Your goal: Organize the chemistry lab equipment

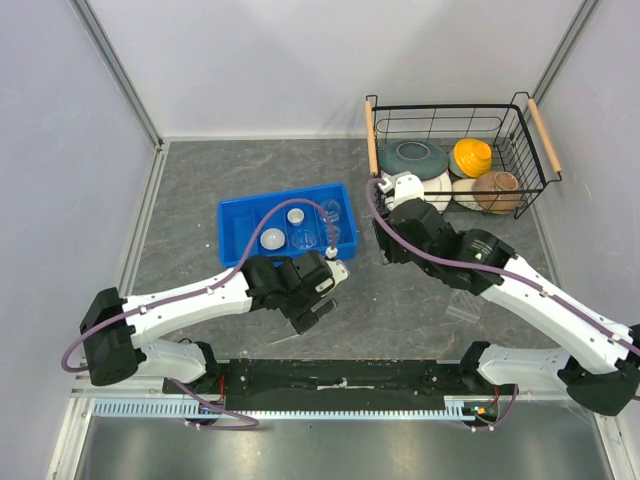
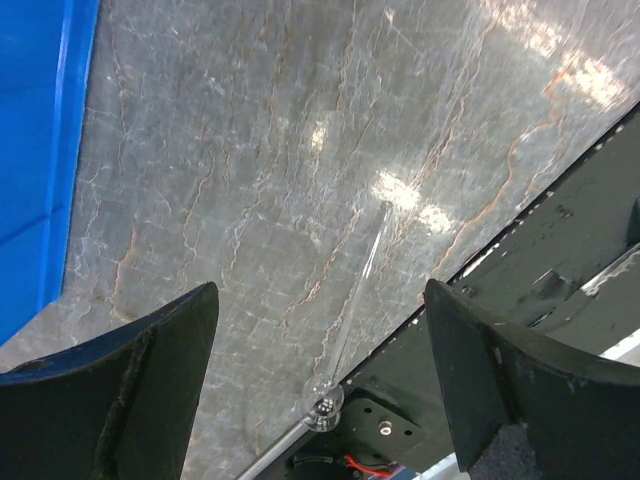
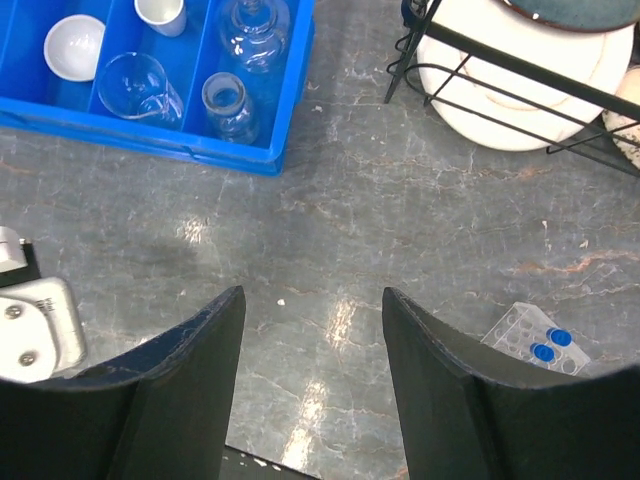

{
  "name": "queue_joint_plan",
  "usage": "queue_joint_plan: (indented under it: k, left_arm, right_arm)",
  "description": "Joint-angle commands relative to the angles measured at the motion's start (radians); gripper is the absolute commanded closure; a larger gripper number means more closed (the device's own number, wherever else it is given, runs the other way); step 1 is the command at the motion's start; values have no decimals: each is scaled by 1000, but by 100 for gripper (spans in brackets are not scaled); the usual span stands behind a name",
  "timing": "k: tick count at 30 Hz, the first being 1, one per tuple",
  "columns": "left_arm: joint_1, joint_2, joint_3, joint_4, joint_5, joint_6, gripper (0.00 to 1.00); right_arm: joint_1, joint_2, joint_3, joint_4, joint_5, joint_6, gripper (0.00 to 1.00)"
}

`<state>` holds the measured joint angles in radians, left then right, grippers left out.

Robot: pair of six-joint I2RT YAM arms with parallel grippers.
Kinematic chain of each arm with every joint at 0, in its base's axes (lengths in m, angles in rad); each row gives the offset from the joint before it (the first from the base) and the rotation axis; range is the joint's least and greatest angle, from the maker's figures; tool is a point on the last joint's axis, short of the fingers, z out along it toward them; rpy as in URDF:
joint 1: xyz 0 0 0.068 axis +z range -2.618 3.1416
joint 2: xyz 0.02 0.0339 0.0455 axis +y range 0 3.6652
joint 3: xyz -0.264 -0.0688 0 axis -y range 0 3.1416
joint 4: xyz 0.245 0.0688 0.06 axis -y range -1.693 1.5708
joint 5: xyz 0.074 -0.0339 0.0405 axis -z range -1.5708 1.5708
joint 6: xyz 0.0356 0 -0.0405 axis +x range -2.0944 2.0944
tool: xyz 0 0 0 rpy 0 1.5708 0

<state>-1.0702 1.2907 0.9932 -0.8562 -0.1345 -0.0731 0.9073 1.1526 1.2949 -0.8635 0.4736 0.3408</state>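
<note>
Left gripper (image 2: 320, 288): fingers spread wide, nothing held. Thin glass rod (image 2: 356, 290) lay flat on the grey marbled table (image 2: 230, 130), in the gap between the two fingers and touching neither. Its round bulb end was nearest the camera, at the black rail (image 2: 540, 250) along the table's near edge. The rod was clear and very slender, partly lost in glare; whether the bulb rested on table or rail could not be told. Right gripper (image 3: 313, 291): fingers parted, nothing between them, bare table below. Clear plastic tube rack (image 3: 530, 338) lay on the table to the right of the right finger, apart from it, its near edge at or behind that finger's outline. Two blue-capped tubes (image 3: 551, 344) stood in it, visible only as blue dots. Farther off, up and left of the fingers, the blue tray (image 3: 150, 135) held a white round dish (image 3: 74, 45) in one compartment. The next compartment held a tiny white cup (image 3: 160, 12), cut by the frame's top edge, with a glass beaker (image 3: 140, 88). The third held a smaller glass vessel (image 3: 227, 105) with a rounded glass flask (image 3: 255, 25), its top out of frame. Farthest, right of the tray, stood a black wire basket (image 1: 450, 106) with wooden handles, holding a blue-grey bowl (image 1: 412, 158) and other ceramics, their stacking hard to make out behind the wires.
</note>
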Motion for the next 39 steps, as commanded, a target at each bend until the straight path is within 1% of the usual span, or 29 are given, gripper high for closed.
queue_joint_plan:
  k: [1, 4, 5, 6, 7, 8, 11, 12, 14, 18, 24, 31, 35, 39]
  left_arm:
    - [-40, 54, 42, -61, -82, 30, 10]
    - [-45, 125, 88, -122, -128, 30, 11]
    - [-48, 183, 102, -138, -154, 42, 11]
    - [-51, 209, 128, -151, -163, 56, 12]
    - [-59, 234, 133, -164, -171, 71, 13]
    - [-65, 275, 133, -179, -175, 117, 13]
    - [-68, 314, 116, -187, -185, 151, 13]
    - [-68, 318, 107, -181, -168, 162, 14]
    - [-70, 308, 64, -158, -119, 199, 15]
    - [-70, 240, -8, -112, -93, 211, 16]
    - [-71, 202, -28, -104, -59, 242, 16]
    - [-74, 217, -53, -107, -41, 275, 17]
    - [-96, 196, -93, -92, -24, 295, 17]
    - [-143, 147, -123, -73, -2, 317, 18]
  right_arm:
    - [8, -63, -46, 1, -50, 27, 36]
    - [13, -94, -74, 1, -61, 27, 36]
    - [12, -100, -80, 3, -59, 26, 35]
    - [12, -106, -86, 3, -62, 24, 35]
    - [12, -116, -97, 3, -62, 26, 35]
    - [12, -119, -101, 4, -64, 24, 35]
    - [12, -132, -126, 4, -56, 21, 35]
    - [12, -136, -131, 11, -55, 20, 35]
    - [12, -137, -143, 18, -67, 23, 35]
    - [12, -108, -158, 43, -81, 24, 35]
    - [12, -56, -141, 66, -93, 23, 35]
    - [15, 1, -128, 92, -96, 29, 35]
    - [18, 35, -126, 119, -101, 27, 35]
    - [19, 74, -115, 145, -101, 23, 35]
